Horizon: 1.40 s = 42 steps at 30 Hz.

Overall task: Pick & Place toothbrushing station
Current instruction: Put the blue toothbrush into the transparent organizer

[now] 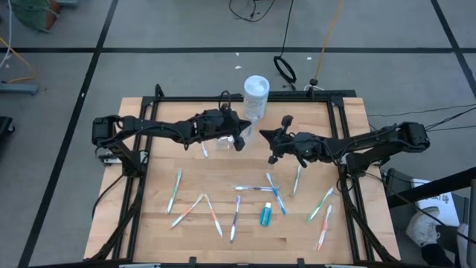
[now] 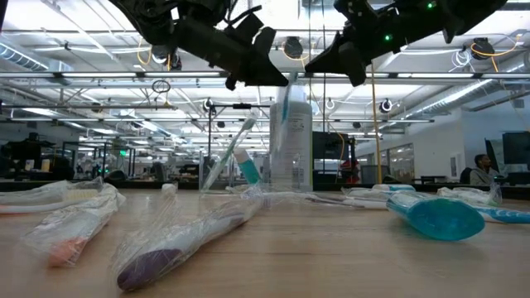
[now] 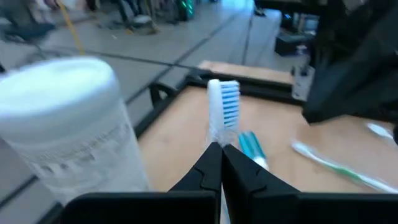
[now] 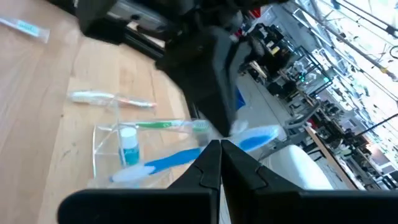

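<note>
I have both arms reaching in over the far half of the surface [image 1: 149, 223], meeting near the clear cup [image 1: 225, 143], which stands just in front of the white tub [image 1: 256, 95].

The left tool [image 1: 239, 139] sits just to the right of the cup, its fingers [image 3: 205, 174] pressed together on a white toothbrush with blue bristles [image 3: 222, 112]. From the left wrist camera the head of that brush sticks up past the fingertips, with the tub close on one side.

The right tool [image 1: 275, 140] hangs a little further right, near the left one but apart from it. Its fingers [image 4: 208, 165] are closed; from its wrist camera I see a blue toothbrush [image 4: 186, 155] lying right at the tips, but I cannot tell whether they grip it. That same view shows the cup holding a teal toothpaste tube [image 4: 129, 149] and a green toothbrush [image 4: 168, 125].

The rest of the toothbrushes lie scattered flat on the near half of the surface: a green one [image 1: 174, 191] on the left, an orange one [image 1: 214, 216] near the front, a purple one [image 1: 235, 217] beside it, a blue one [image 1: 276, 193] in the middle, and a green one [image 1: 320, 205] with an orange one [image 1: 323, 232] on the right. A second toothpaste tube [image 1: 265, 214] lies near the middle front.
</note>
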### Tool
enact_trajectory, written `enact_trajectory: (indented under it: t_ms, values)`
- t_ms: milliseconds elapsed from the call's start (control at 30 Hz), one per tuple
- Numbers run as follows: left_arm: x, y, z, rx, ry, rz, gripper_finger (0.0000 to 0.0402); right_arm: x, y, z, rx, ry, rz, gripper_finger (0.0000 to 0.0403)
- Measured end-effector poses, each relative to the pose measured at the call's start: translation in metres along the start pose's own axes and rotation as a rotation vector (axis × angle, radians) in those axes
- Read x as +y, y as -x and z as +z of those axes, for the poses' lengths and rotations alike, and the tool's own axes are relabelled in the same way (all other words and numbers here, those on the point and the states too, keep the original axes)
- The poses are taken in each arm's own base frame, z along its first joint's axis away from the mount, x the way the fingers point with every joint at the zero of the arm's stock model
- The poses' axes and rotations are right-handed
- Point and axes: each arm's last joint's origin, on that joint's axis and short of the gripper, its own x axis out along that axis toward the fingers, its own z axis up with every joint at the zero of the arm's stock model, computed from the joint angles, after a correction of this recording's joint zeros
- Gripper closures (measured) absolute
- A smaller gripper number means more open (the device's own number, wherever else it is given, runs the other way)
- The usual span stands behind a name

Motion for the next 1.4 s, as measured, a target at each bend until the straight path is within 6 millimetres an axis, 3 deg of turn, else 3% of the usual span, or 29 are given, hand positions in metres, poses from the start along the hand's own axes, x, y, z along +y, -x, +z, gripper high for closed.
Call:
enact_trajectory:
  t_ms: [300,567,700,833,1300,1400]
  values:
    - [0.004,0.001,0.012,-0.115,-0.072,0.135,0.0398,0.003,0.006,0.002,0.092,0.082,-0.127,0.0403]
    - [0.006,0.001,0.009,-0.072,-0.113,0.204,0.0399,0.004,0.006,0.003,0.086,0.085,-0.121,0.0403]
    - [0.01,0.003,0.017,-0.142,-0.144,0.312,0.0399,0.004,0.006,0.003,0.086,0.084,-0.121,0.0403]
    - [0.014,0.002,0.021,-0.185,-0.125,0.276,0.0396,0.004,0.006,0.003,0.086,0.086,-0.121,0.0403]
    - [0.013,0.0,-0.006,0.073,-0.087,0.237,0.0399,0.004,0.006,0.003,0.086,0.086,-0.121,0.0403]
    - [0.013,0.0,-0.007,0.088,-0.092,0.235,0.0384,0.004,0.006,0.003,0.085,0.085,-0.12,0.0403]
